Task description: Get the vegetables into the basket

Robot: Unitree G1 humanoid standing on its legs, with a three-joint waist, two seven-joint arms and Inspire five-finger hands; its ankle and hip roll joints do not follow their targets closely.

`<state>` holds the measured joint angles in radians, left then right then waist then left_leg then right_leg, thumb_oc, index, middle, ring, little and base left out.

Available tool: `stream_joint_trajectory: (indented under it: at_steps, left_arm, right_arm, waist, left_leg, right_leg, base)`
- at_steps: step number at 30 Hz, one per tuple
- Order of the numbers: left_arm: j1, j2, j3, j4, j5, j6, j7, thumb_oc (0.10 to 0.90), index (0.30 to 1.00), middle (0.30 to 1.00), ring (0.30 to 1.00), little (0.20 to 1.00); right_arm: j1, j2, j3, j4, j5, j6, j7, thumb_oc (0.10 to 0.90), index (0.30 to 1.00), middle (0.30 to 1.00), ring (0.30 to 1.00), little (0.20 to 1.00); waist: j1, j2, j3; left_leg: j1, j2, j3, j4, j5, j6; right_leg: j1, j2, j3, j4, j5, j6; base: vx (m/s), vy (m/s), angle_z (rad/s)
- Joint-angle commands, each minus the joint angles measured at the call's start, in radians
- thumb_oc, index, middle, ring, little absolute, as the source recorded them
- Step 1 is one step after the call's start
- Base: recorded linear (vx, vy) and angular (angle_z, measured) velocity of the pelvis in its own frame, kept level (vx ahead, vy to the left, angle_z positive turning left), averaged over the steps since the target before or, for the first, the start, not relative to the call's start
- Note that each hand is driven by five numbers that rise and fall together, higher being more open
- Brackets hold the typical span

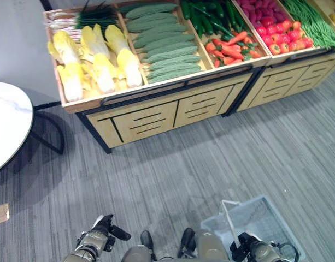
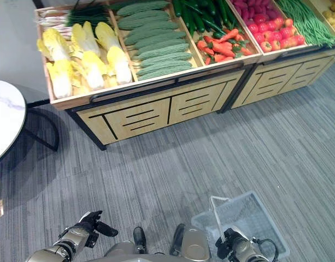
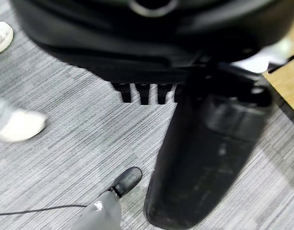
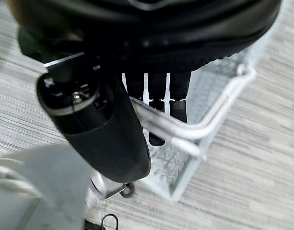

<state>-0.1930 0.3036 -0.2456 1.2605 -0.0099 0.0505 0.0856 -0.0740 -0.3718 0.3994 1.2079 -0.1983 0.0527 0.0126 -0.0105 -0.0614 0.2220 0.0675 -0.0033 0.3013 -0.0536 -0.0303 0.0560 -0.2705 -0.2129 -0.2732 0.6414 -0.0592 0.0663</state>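
Vegetables lie in the wooden display stand (image 1: 156, 117) ahead: pale yellow cabbages (image 1: 93, 60), bumpy green cucumbers (image 1: 164, 46), orange-red carrots (image 1: 233, 49), red tomatoes (image 1: 282, 35) and green beans (image 1: 312, 22). A grey mesh basket (image 1: 265, 215) hangs low at my right side. My right hand (image 4: 178, 96) has its fingers curled behind the basket's metal handle (image 4: 218, 110) and its thumb in front. My left hand (image 1: 104, 229) hangs low on the left over the carpet, far from the stand, with relaxed fingers (image 3: 142, 93) and nothing in it.
A round white table (image 1: 6, 123) on a black frame stands at the left. A small cardboard piece (image 1: 0, 214) lies on the grey carpet. A person's white shoes (image 3: 19, 124) stand beside me. Open carpet lies between me and the stand.
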Motion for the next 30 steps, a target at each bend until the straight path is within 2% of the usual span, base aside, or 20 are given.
stream_joint_trajectory:
  at_steps: [1, 2, 3, 4, 7, 10, 12, 13, 16, 18, 20, 23, 25, 26, 28, 29, 30]
  left_arm:
    - [-0.012, 0.034, 0.003, -0.007, -0.002, -0.005, 0.016, 0.9, 1.0, 1.0, 1.0, 1.0]
    - [-0.015, 0.032, -0.002, -0.008, -0.001, -0.007, 0.017, 0.9, 1.0, 1.0, 1.0, 1.0]
    - [-0.015, 0.032, -0.002, -0.008, -0.001, -0.007, 0.017, 0.9, 1.0, 1.0, 1.0, 1.0]
    - [-0.028, 0.033, -0.008, -0.007, 0.001, -0.008, 0.02, 0.9, 1.0, 1.0, 1.0, 1.0]
    - [-0.037, 0.03, -0.017, -0.001, 0.01, -0.012, 0.023, 0.9, 1.0, 1.0, 1.0, 1.0]
    - [-0.028, 0.024, -0.016, 0.008, 0.017, -0.012, 0.02, 0.9, 1.0, 1.0, 1.0, 1.0]
    - [-0.019, 0.015, -0.013, 0.011, 0.019, -0.012, 0.017, 0.9, 1.0, 1.0, 1.0, 1.0]
    - [-0.011, 0.005, -0.013, 0.013, 0.012, -0.012, 0.017, 0.9, 1.0, 1.0, 1.0, 1.0]
    - [-0.002, -0.007, -0.011, 0.018, 0.011, -0.01, 0.016, 0.9, 1.0, 1.0, 1.0, 1.0]
    - [0.004, -0.019, -0.011, 0.023, 0.007, -0.006, 0.014, 0.9, 1.0, 1.0, 1.0, 1.0]
    - [0.009, -0.027, -0.006, 0.016, -0.006, -0.004, 0.013, 0.9, 1.0, 1.0, 1.0, 1.0]
    - [0.012, -0.03, 0.0, 0.011, -0.025, -0.001, 0.012, 0.9, 1.0, 1.0, 1.0, 1.0]
    - [0.011, -0.032, 0.002, 0.011, -0.035, 0.002, 0.019, 0.9, 1.0, 1.0, 1.0, 1.0]
    - [0.014, -0.034, 0.003, 0.013, -0.036, 0.004, 0.017, 0.9, 1.0, 1.0, 1.0, 1.0]
    - [0.018, -0.04, 0.004, 0.012, -0.036, 0.008, 0.017, 0.9, 1.0, 1.0, 1.0, 1.0]
    - [0.022, -0.043, 0.004, 0.015, -0.027, 0.01, 0.016, 0.9, 1.0, 1.0, 1.0, 1.0]
    - [0.028, -0.047, 0.002, 0.013, -0.023, 0.01, 0.018, 0.9, 1.0, 1.0, 1.0, 1.0]
  right_arm:
    - [-0.02, 0.037, 0.039, -0.018, 0.016, -0.029, 0.01, 0.4, 0.3, 0.3, 0.3, 0.3]
    - [-0.023, 0.039, 0.042, -0.02, 0.016, -0.028, 0.009, 0.4, 0.3, 0.3, 0.3, 0.3]
    - [-0.023, 0.04, 0.042, -0.019, 0.016, -0.028, 0.009, 0.4, 0.3, 0.3, 0.3, 0.3]
    - [-0.03, 0.043, 0.043, -0.02, 0.021, -0.031, 0.004, 0.4, 0.3, 0.3, 0.3, 0.3]
    - [-0.024, 0.051, 0.039, -0.024, 0.022, -0.031, 0.006, 0.4, 0.3, 0.3, 0.3, 0.3]
    - [-0.011, 0.054, 0.038, -0.031, 0.017, -0.031, 0.006, 0.4, 0.3, 0.3, 0.3, 0.3]
    - [-0.011, 0.049, 0.037, -0.026, 0.014, -0.032, 0.006, 0.4, 0.3, 0.3, 0.3, 0.3]
    - [-0.012, 0.042, 0.034, -0.02, 0.013, -0.031, 0.005, 0.4, 0.3, 0.3, 0.3, 0.3]
    - [-0.008, 0.034, 0.027, -0.013, 0.016, -0.031, 0.004, 0.4, 0.3, 0.3, 0.3, 0.3]
    - [-0.009, 0.021, 0.028, -0.001, 0.019, -0.03, 0.005, 0.4, 0.3, 0.3, 0.3, 0.3]
    - [-0.015, 0.01, 0.033, -0.001, 0.019, -0.028, 0.004, 0.4, 0.3, 0.3, 0.3, 0.3]
    - [-0.02, -0.003, 0.037, -0.01, 0.026, -0.027, 0.008, 0.4, 0.3, 0.3, 0.3, 0.3]
    - [-0.026, -0.007, 0.039, -0.012, 0.033, -0.028, 0.009, 0.4, 0.3, 0.3, 0.3, 0.3]
    - [-0.027, -0.008, 0.042, -0.011, 0.031, -0.026, 0.011, 0.4, 0.3, 0.3, 0.3, 0.3]
    - [-0.03, -0.015, 0.045, -0.006, 0.027, -0.02, 0.013, 0.4, 0.3, 0.3, 0.3, 0.3]
    - [-0.03, -0.017, 0.042, -0.006, 0.027, -0.019, 0.015, 0.4, 0.3, 0.3, 0.3, 0.3]
    - [-0.034, -0.02, 0.043, -0.011, 0.026, -0.018, 0.015, 0.4, 0.3, 0.3, 0.3, 0.3]
  waist:
    - [0.002, -0.007, 0.06]
    - [0.007, -0.008, 0.061]
    - [0.006, -0.006, 0.062]
    - [0.011, -0.011, 0.066]
    - [0.006, -0.02, 0.065]
    - [0.0, -0.028, 0.054]
    - [-0.005, -0.021, 0.039]
    - [-0.012, -0.008, 0.022]
    - [-0.016, 0.005, 0.003]
    - [-0.019, 0.017, -0.016]
    - [-0.019, 0.021, -0.018]
    - [-0.01, 0.01, -0.001]
    - [-0.002, 0.002, 0.014]
    - [-0.001, -0.003, 0.015]
    - [-0.008, -0.011, 0.014]
    - [-0.016, -0.009, 0.001]
    - [-0.019, -0.007, -0.005]
  left_leg:
    - [-0.011, -0.025, -0.082, -0.016, -0.086, 0.05]
    - [-0.016, -0.025, -0.086, -0.016, -0.081, 0.046]
    - [-0.016, -0.023, -0.087, -0.015, -0.082, 0.045]
    - [-0.03, -0.022, -0.094, -0.008, -0.076, 0.044]
    - [-0.025, -0.028, -0.103, 0.002, -0.084, 0.038]
    - [0.004, -0.039, -0.119, -0.013, -0.088, 0.026]
    - [0.023, -0.036, -0.129, -0.032, -0.087, 0.018]
    - [0.038, -0.024, -0.15, -0.034, -0.092, 0.005]
    - [0.056, -0.01, -0.158, -0.033, -0.096, -0.01]
    - [0.053, 0.011, -0.171, 0.023, -0.112, -0.033]
    - [0.027, 0.023, -0.179, 0.115, -0.102, -0.062]
    - [-0.078, 0.028, -0.207, 0.363, -0.008, -0.12]
    - [-0.127, 0.033, -0.218, 0.475, 0.025, -0.134]
    - [-0.138, 0.037, -0.209, 0.473, 0.03, -0.127]
    - [-0.127, 0.042, -0.173, 0.359, 0.008, -0.108]
    - [-0.108, 0.043, -0.159, 0.237, -0.018, -0.097]
    - [-0.084, 0.037, -0.162, 0.147, -0.01, -0.09]
  right_leg:
    - [0.074, 0.095, 0.156, -0.352, 0.147, 0.054]
    - [0.077, 0.102, 0.165, -0.433, 0.153, 0.058]
    - [0.083, 0.104, 0.162, -0.444, 0.159, 0.058]
    - [0.063, 0.121, 0.207, -0.574, 0.188, 0.063]
    - [0.065, 0.133, 0.237, -0.694, 0.212, 0.081]
    - [0.098, 0.141, 0.214, -0.705, 0.2, 0.086]
    - [0.117, 0.151, 0.218, -0.696, 0.194, 0.079]
    - [0.131, 0.167, 0.234, -0.688, 0.169, 0.062]
    - [0.148, 0.178, 0.223, -0.69, 0.148, 0.049]
    - [0.174, 0.188, 0.199, -0.679, 0.103, 0.023]
    - [0.199, 0.192, 0.177, -0.672, 0.073, 0.004]
    - [0.262, 0.194, 0.148, -0.698, 0.063, -0.032]
    - [0.292, 0.201, 0.135, -0.706, 0.055, -0.05]
    - [0.303, 0.2, 0.13, -0.712, 0.05, -0.054]
    - [0.318, 0.186, 0.114, -0.718, 0.046, -0.051]
    - [0.314, 0.183, 0.104, -0.72, 0.044, -0.045]
    - [0.312, 0.181, 0.103, -0.714, 0.041, -0.043]
  base:
    - [-0.02, 0.034, 0.62]
    - [-0.02, 0.005, 0.64]
    - [-0.03, -0.043, 0.34]
    - [-0.02, -0.065, 0.2]
    - [0.06, -0.109, 0.3]
    - [0.2, -0.197, 0.39]
    - [0.26, -0.268, 0.46]
    - [0.27, -0.301, 0.24]
    - [0.27, -0.298, 0.29]
    - [0.27, -0.418, 0.22]
    - [0.18, -0.352, 0.3]
    - [0.07, -0.307, 0.3]
    - [0.03, -0.276, 0.19]
    - [0.03, -0.229, 0.12]
    - [0.02, -0.135, 0.22]
    - [0.03, -0.053, 0.37]
    - [0.01, -0.024, 0.29]
